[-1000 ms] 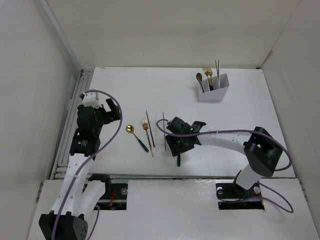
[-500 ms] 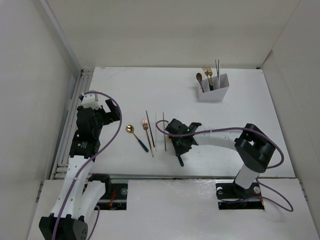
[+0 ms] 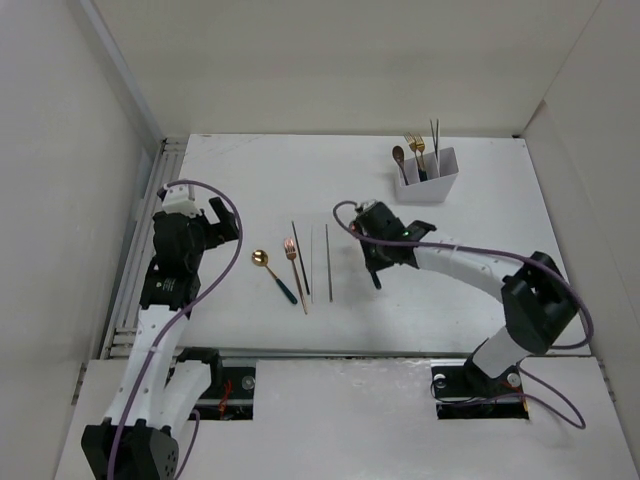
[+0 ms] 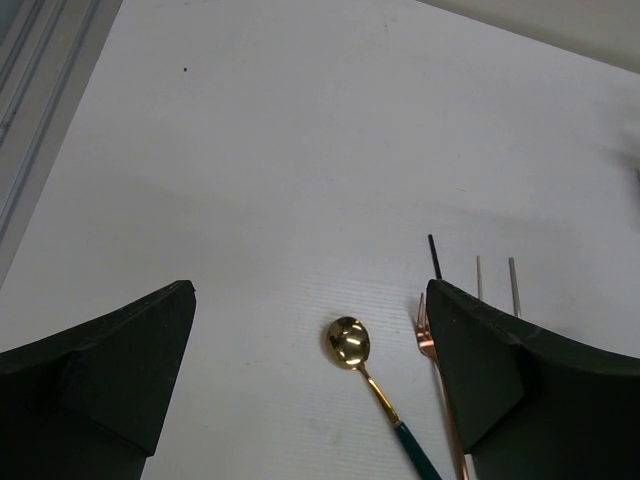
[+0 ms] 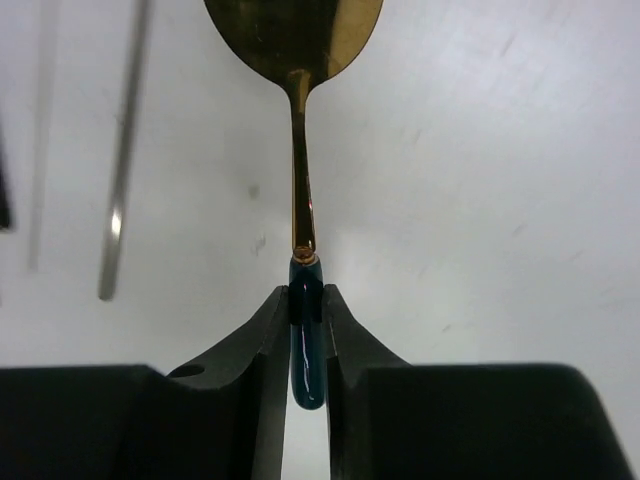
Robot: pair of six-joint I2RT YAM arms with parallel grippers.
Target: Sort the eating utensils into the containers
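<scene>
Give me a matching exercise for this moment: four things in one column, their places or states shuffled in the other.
1. right gripper
2. left gripper
3. copper fork
4. brown spoon

A. standing in the white box
B. open, holding nothing
C. lying flat on the table
D. shut on a teal-handled spoon

Pairs: 1-D, 2-B, 3-C, 4-A.

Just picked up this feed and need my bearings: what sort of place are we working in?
Probably a lab robot test cell, not a kitchen: plain white panels wall in a white table, and the props are a copper fork, a gold spoon and a white divided box.
</scene>
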